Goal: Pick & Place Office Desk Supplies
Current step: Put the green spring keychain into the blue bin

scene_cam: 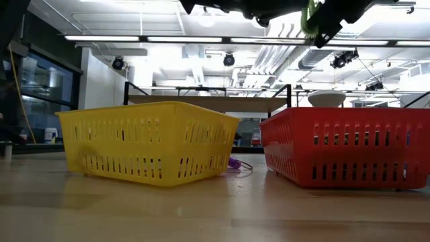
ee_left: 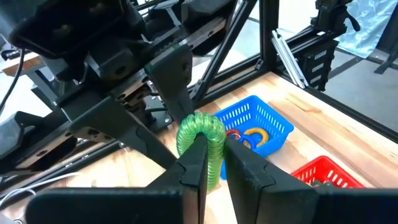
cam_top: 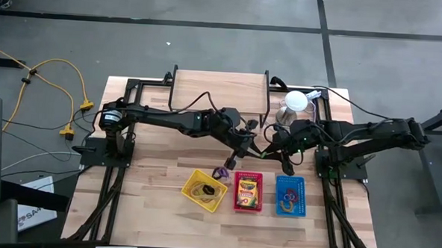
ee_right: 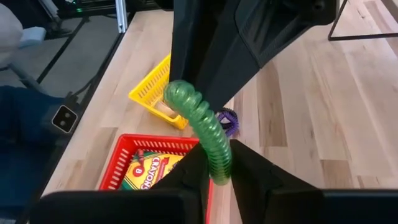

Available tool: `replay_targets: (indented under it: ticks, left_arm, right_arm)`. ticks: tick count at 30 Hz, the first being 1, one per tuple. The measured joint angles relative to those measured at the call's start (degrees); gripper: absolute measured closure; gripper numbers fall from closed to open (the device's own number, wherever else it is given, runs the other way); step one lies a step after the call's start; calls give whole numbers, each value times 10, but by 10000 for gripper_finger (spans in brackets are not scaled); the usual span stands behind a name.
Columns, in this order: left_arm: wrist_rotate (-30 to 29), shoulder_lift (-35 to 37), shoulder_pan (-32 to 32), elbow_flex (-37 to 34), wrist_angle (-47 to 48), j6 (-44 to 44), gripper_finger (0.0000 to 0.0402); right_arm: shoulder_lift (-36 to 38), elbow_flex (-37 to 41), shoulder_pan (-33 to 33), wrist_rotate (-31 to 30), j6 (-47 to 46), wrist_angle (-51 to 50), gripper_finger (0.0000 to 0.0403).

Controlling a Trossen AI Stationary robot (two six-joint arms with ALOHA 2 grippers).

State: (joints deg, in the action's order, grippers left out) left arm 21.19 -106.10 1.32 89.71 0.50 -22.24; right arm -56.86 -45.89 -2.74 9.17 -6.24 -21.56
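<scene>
Hovering over the table, both arms meet at centre, above three baskets at six o'clock: yellow basket, red basket, blue basket. Left tool is clamped on a green coil ring; right tool pinches its other end, seemingly a mid-air handoff. It looks light, springy, slippery; grip across the coils. Purple ring lies between yellow and red baskets.

Three baskets: yellow, red, blue; one green coil.
</scene>
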Motion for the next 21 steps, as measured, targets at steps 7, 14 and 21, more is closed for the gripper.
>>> replay_targets:
  ticks: [7, 14, 21]
  left_arm:
    - [0, 0, 0, 0, 0, -2, 360]
    - [0, 0, 0, 0, 7, -36, 357]
    - [0, 0, 0, 0, 14, -39, 303]
  right_arm:
    - [0, 0, 0, 0, 0, 0, 377]
    - [0, 0, 0, 0, 0, 0, 371]
    - [0, 0, 0, 0, 0, 0, 375]
